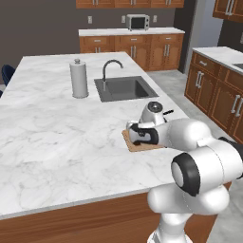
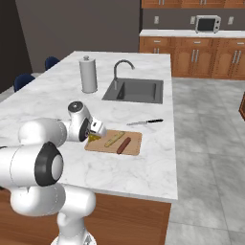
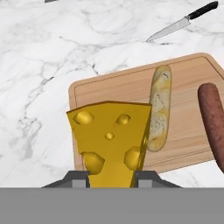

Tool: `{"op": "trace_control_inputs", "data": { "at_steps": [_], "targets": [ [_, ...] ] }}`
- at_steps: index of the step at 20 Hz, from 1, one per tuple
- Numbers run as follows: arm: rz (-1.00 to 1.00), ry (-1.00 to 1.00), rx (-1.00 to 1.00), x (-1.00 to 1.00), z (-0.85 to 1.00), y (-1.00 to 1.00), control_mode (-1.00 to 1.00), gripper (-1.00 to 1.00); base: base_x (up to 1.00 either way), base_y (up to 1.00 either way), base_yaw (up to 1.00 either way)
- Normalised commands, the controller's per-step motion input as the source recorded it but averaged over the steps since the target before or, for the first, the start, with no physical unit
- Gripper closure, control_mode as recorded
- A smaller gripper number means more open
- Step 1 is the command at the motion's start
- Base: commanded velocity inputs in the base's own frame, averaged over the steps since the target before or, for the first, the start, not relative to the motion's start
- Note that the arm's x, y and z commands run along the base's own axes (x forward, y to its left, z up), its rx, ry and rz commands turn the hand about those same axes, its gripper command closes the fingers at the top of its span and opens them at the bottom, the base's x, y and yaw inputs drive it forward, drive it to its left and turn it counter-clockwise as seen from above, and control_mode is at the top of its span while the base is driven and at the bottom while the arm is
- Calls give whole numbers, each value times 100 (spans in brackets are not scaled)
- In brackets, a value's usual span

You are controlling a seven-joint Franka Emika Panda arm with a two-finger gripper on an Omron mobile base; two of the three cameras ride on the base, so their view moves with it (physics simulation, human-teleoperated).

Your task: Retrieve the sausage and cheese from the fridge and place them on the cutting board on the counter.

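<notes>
The gripper grips the yellow cheese tight, right above the left end of the cutting board. The sausage lies on the board — beside a little bread stick.

Lighting: even, diffuse, moderately bright, with no single source evident. Shadows: faint, soft ones under the paper towel holder and knife. Glare: mild sheen on the arm's white shell. Sharpness: rendered frames were crisp, without blur or edge distortion; the back wall was dim.
</notes>
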Motion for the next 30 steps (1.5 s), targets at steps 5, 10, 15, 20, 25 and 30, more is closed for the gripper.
{"op": "trace_control_inputs", "data": {
  "at_steps": [5,10,15,20,25,30],
  "targets": [
    [-4,0,0,11,-13,-2,-100,100,0,0,0],
    [-1,0,0,18,-13,-2,-100,100,0,0,0],
    [0,0,0,2,-15,-1,-100,100,0,0,0],
    [0,0,0,11,-14,-4,-100,100,0,0,0],
    [-1,0,0,12,-3,0,-100,100,0,0,0],
    [-1,0,1,15,-4,0,-100,100,0,0,0]
  ]
}}
